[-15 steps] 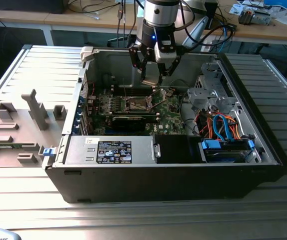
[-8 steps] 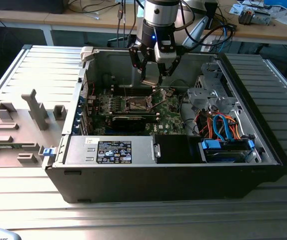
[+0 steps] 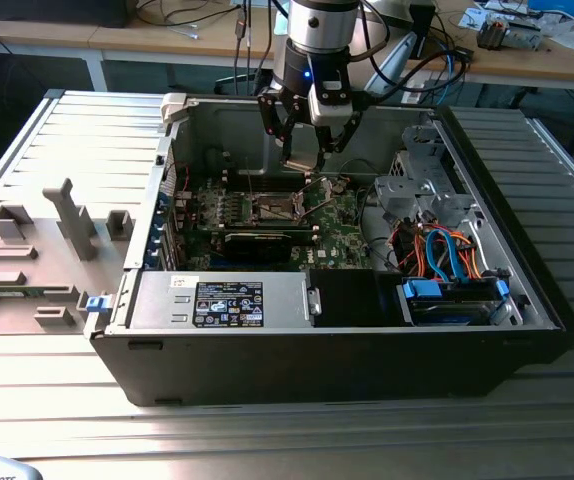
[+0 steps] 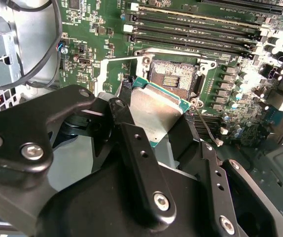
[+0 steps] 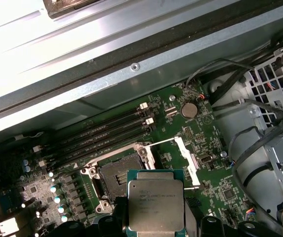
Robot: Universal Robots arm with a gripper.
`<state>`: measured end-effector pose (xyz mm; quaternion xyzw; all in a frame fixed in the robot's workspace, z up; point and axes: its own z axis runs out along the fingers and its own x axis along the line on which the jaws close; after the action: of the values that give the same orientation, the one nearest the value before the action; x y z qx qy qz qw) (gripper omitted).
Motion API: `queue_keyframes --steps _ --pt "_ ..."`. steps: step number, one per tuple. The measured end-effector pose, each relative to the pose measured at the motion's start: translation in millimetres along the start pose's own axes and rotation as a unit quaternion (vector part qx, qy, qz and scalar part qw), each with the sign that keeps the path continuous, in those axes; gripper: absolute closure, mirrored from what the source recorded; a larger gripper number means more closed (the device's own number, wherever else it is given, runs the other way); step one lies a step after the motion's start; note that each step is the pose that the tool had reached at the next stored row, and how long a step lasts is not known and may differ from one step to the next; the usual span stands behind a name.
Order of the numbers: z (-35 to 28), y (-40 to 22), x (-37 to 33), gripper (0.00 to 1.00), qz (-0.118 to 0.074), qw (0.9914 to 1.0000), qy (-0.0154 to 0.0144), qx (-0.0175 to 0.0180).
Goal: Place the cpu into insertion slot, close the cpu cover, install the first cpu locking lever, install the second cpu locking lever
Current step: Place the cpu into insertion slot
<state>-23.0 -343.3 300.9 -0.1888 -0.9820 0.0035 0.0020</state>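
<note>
My gripper (image 3: pixel 304 160) hangs inside the open computer case, above the green motherboard (image 3: pixel 337 235), and is shut on the cpu. The cpu (image 5: pixel 155 205) is a small square chip with a silver-grey top (image 4: pixel 157 112), held by its edges between black fingers (image 4: pixel 136 148). It hovers a little above and to one side of the insertion slot (image 5: pixel 116 177), apart from it. The slot (image 4: pixel 173 74) lies open with its dark, pinned centre showing (image 3: pixel 272 207). The cpu cover (image 5: pixel 185 157), a thin silvery frame, is swung back beside the slot. A thin wire lever (image 4: pixel 206 132) sticks out next to the slot.
Long black memory slots (image 4: pixel 195 27) run just past the socket. A metal drive cage (image 3: pixel 422 185) and blue and orange cables (image 3: pixel 447 255) fill the case at the exterior view's right. The power supply (image 3: pixel 217 300) lies along the near wall. A grey fixture tray (image 3: pixel 37 250) sits outside the case.
</note>
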Motion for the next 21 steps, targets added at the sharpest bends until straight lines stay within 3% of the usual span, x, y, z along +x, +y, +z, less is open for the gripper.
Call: queue_keyframes --steps 21 --pt "0.0 0.0 0.0 0.46 0.012 0.99993 0.0000 0.0002"
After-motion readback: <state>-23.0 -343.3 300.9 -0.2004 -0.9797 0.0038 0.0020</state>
